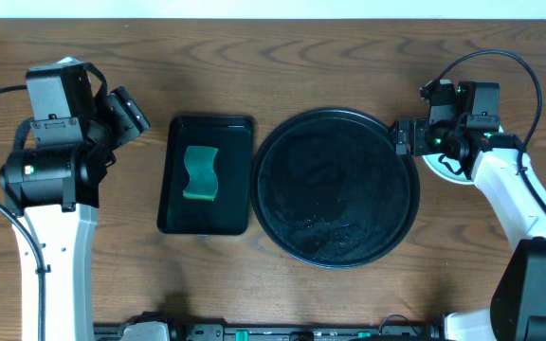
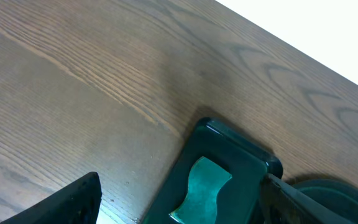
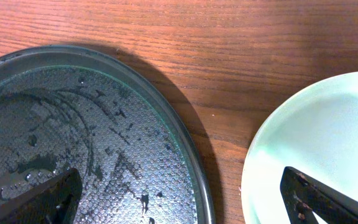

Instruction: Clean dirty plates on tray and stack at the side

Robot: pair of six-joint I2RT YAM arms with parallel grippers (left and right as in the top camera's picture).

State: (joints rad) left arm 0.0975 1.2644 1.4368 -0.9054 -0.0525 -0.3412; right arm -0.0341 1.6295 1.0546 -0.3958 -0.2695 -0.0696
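- No plates on the tray [image 1: 254, 185]; a plate lies on the bench at frame right, just beside its rim.
- Right fingers [image 1: 404, 137] spread wide, empty, over the plate's left edge; this arm is nearer.
- Left fingers [image 1: 133, 112] wide open, empty, upper left.

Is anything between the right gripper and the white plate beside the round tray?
Nothing visible. The right gripper hangs open right above the plate, one finger over it, the other over the tray.
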